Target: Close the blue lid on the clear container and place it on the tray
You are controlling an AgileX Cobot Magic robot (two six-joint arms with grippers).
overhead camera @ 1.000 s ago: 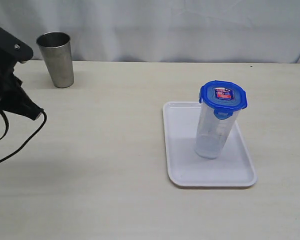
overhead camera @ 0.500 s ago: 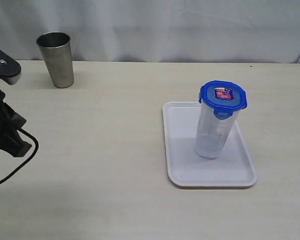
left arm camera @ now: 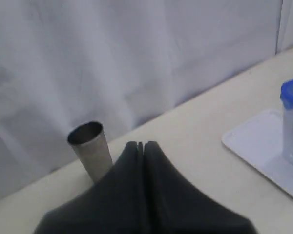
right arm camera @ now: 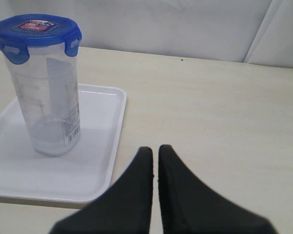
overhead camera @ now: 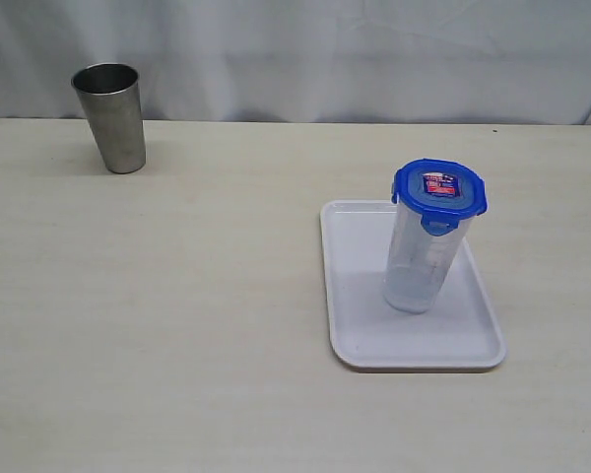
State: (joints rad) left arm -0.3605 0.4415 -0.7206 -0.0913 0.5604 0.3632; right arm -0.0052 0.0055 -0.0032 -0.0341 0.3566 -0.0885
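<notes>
Exterior view: steel cup [overhead camera: 111, 116] well apart from tray [overhead camera: 356, 296].

Left jaws and right jaws alike pressed together, both empty.

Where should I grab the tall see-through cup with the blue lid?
Probably the middle of the clear container, coming in from the side: it stands upright on the tray, tall and narrow, and the flaps of the blue lid jut out up top.

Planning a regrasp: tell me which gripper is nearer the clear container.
Right. The right gripper, shut, hovers just off the tray holding the clear container; the left gripper, shut, is far off, over by the steel cup.
</notes>
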